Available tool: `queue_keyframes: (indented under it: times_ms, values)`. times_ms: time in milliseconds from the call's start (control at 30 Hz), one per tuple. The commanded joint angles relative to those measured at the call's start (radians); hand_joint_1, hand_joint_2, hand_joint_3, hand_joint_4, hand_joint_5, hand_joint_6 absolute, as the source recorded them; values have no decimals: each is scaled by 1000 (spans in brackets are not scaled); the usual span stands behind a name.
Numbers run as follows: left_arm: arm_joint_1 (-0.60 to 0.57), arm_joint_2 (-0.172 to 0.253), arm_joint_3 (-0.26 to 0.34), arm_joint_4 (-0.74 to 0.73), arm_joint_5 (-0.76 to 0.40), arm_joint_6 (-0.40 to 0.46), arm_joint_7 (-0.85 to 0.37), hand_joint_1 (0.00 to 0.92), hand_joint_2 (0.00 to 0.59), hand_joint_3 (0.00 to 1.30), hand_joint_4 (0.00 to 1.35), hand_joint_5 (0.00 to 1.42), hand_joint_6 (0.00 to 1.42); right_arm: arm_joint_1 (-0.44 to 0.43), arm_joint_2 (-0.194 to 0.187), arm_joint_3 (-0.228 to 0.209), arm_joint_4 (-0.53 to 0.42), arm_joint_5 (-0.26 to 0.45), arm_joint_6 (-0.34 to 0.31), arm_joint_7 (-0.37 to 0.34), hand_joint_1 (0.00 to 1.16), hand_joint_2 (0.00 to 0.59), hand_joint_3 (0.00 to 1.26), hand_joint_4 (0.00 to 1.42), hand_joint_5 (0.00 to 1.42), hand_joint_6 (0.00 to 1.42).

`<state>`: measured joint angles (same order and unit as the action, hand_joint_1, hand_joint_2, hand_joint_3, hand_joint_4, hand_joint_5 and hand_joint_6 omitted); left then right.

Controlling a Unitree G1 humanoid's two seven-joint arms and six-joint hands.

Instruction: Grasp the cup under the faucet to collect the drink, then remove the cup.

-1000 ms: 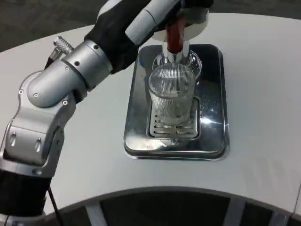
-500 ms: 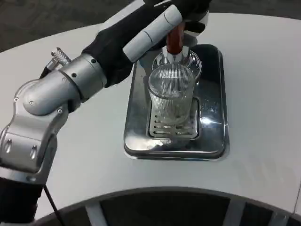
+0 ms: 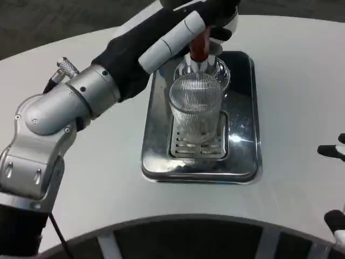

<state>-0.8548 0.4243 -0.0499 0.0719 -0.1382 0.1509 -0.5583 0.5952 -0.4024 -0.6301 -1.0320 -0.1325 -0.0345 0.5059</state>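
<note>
Cup (image 3: pixel 197 108), clear and ribbed, stands upright on the slotted grate (image 3: pixel 198 143) of a shiny metal tray (image 3: pixel 156 140), directly below the left hand (image 3: pixel 202 19) and nearer the robot than it. Neither hand touches it. Whether any drink is inside cannot be told through the ribbed glass.

Left arm (image 3: pixel 81 102) reaches across the table (image 3: pixel 302 97) from the near left, its dark sleeve ending at the hand, which sits on top of the faucet (image 3: pixel 200 51) at the far end of the tray. Its fingers lie around the red handle, which shows just under them, and are spread open, not gripping it; the top edge of the picture cuts off part of the hand, so their exact place is not fully clear. Below the handle, the chrome spout meets the far rim of the cup.

Right hand (image 3: pixel 335 189) shows only as dark fingertips at the right edge of the picture, well apart from the tray and cup. The tips lie apart from one another and nothing is between them; the rest of that hand is out of the picture.
</note>
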Motion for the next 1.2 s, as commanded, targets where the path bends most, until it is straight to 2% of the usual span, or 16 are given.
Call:
queue_keyframes:
  times_ms: [33,500,900,1200]
  values:
    - [30,2,-11,31,31,-4,0,0,92,134,67,186,259,24,13,35,-15,-20,-58,-19,461,466,126,0,0,0]
    - [31,-16,-21,37,48,-17,-8,0,92,134,67,179,259,45,36,89,-15,-43,-143,-29,461,466,126,0,0,0]
    - [32,-12,-41,44,66,-43,-18,0,92,134,67,178,259,27,31,118,-15,-61,-143,-23,461,466,125,0,0,0]
    - [25,-13,-60,56,87,-76,-30,0,92,129,66,177,259,4,48,166,-15,-94,-147,-18,467,472,125,1,0,0]
